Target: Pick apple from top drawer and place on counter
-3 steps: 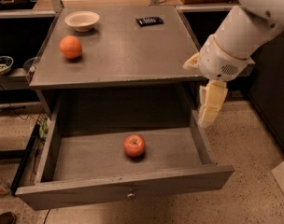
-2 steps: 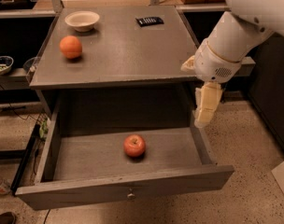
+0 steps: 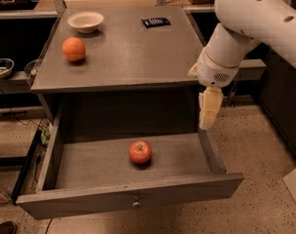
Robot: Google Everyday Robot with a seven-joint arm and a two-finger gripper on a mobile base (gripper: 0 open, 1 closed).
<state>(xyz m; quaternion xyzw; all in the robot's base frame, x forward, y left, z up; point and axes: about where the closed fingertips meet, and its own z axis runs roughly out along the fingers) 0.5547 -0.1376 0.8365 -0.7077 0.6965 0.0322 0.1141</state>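
The red apple (image 3: 140,151) lies in the open top drawer (image 3: 133,197), a little right of its middle. The grey counter (image 3: 123,52) is the cabinet top above it. My gripper (image 3: 207,121) hangs from the white arm at the right, pointing down, just above the drawer's right side wall and to the upper right of the apple, well apart from it. It holds nothing.
On the counter stand an orange fruit (image 3: 73,49) at the left, a white bowl (image 3: 85,20) at the back left and a small black object (image 3: 155,21) at the back. A shelf with a bowl (image 3: 1,67) is on the left. Speckled floor lies to the right.
The arm and gripper have shifted slightly to the left and down towards the drawer's right side. The apple has not moved.
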